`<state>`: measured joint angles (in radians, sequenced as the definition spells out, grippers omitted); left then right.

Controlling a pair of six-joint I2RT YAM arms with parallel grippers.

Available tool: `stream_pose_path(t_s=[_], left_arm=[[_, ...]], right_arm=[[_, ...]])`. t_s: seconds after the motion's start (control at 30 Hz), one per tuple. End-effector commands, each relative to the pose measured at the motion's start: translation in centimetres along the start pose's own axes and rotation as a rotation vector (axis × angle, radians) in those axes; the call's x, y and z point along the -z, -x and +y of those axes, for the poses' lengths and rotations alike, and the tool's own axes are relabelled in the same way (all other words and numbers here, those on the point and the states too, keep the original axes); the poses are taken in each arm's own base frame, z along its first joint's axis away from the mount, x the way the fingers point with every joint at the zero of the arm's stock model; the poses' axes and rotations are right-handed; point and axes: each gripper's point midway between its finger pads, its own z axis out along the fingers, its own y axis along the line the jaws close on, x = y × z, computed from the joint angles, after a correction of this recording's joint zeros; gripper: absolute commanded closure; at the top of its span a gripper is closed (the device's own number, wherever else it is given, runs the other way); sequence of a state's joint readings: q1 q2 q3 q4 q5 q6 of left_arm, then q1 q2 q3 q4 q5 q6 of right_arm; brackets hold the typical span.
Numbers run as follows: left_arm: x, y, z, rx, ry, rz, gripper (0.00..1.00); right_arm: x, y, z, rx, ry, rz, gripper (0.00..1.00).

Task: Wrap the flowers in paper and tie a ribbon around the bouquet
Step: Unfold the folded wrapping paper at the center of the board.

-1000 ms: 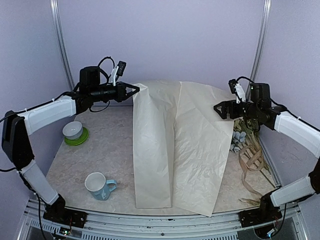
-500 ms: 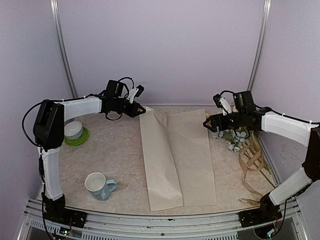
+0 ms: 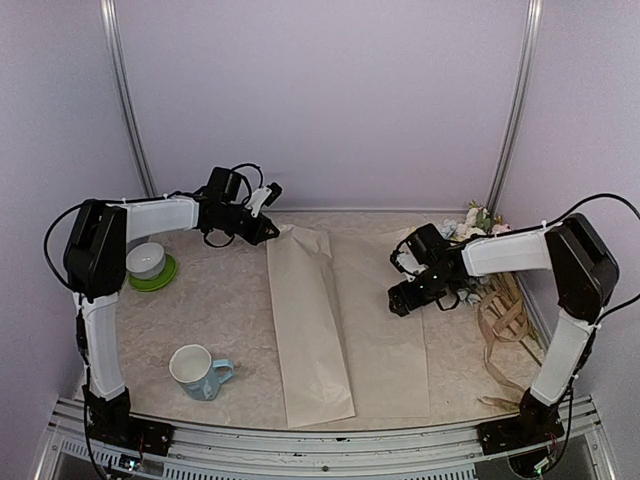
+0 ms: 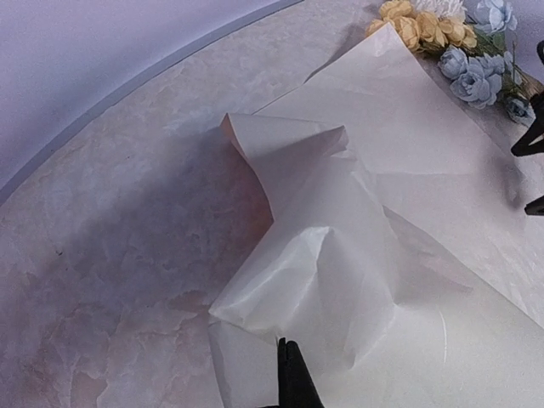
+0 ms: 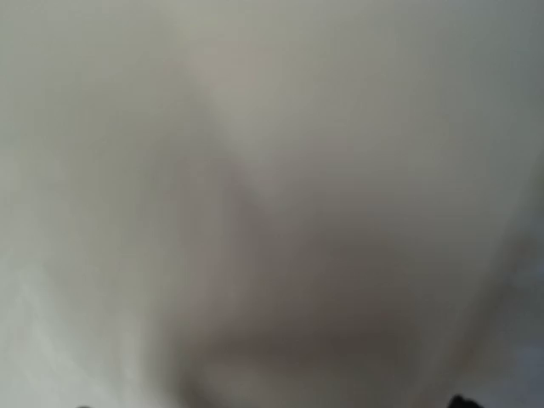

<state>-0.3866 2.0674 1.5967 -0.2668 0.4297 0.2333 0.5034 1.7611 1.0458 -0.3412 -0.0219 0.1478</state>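
Since a second ago the paper (image 3: 380,330) has dropped from a raised drape between the two arms and now lies mostly on the table (image 3: 220,310). The right gripper (image 3: 397,300) has swung down and inward to the sheet's right edge.

From the top external view, the paper runs from the far side to the near edge, with its left part folded lengthwise over the rest. The left gripper (image 3: 272,232) meets the sheet's far left corner. The flowers (image 3: 475,220) lie at the far right of the table, just beyond the right arm. The ribbon (image 3: 505,320) is looped along the right edge. A blue mug (image 3: 200,372) stands near left, and a bowl (image 3: 146,260) sits on a green saucer (image 3: 155,278) further back.

The left wrist view shows the left gripper (image 4: 289,374) with fingers pressed together, pinching a bunched corner of the paper (image 4: 408,170). Yellow and blue flowers (image 4: 450,42) touch the sheet's far corner. The right gripper (image 4: 534,172) shows at the right edge as two black tips spread apart over the sheet.

The right wrist view is blurred, and pale paper (image 5: 272,204) fills it.
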Motion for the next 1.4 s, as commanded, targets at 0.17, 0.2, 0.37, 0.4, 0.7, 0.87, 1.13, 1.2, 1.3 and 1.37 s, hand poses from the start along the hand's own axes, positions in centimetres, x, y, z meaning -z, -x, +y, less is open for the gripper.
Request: stream_pose_path(t_s=[0.17,0.2,0.37,0.4,0.7,0.87,1.13,1.2,1.3,1.37], left_arm=[[0.1,3.5,6.1,-0.053,0.279,-0.086,1.0],[-0.1,3.9,6.6,-0.053,0.302,-0.099,1.0],[-0.4,5.4,8.8,-0.068,0.39,-0.145,1.0],[-0.6,5.7,9.0,-0.073,0.393,-0.148,1.0],[-3.1,7.6,10.6,-0.145,0.494,-0.132,1.0],[-5.5,7.4,9.2,-0.181,0.469,-0.12,1.0],[-5.9,8.2,8.0,-0.158,0.481,-0.132,0.31],[-4.5,9.5,8.1,-0.139,0.505,-0.151,0.19],[-2.5,10.9,7.8,-0.153,0.54,-0.158,0.03],[-1.6,11.6,7.3,-0.171,0.549,-0.143,0.01]], right_arm=[[-2.6,-4.6,-2.8,0.005,-0.261,0.209,0.18],[-2.6,-5.2,-2.5,0.003,-0.248,0.218,0.19],[-2.1,-8.6,-1.9,-0.012,-0.249,0.282,0.18],[-2.0,-9.0,-1.6,-0.013,-0.238,0.288,0.19],[-0.3,-12.2,1.8,-0.001,-0.23,0.346,0.19],[0.9,-13.2,2.8,-0.009,-0.202,0.351,0.19],[3.7,-10.0,6.8,0.025,-0.053,0.292,0.19],[5.1,-8.4,7.8,0.03,-0.004,0.258,0.17],[6.9,-5.0,7.3,0.055,-0.034,0.17,0.15],[6.8,-3.1,6.5,0.069,-0.059,0.135,0.14]])
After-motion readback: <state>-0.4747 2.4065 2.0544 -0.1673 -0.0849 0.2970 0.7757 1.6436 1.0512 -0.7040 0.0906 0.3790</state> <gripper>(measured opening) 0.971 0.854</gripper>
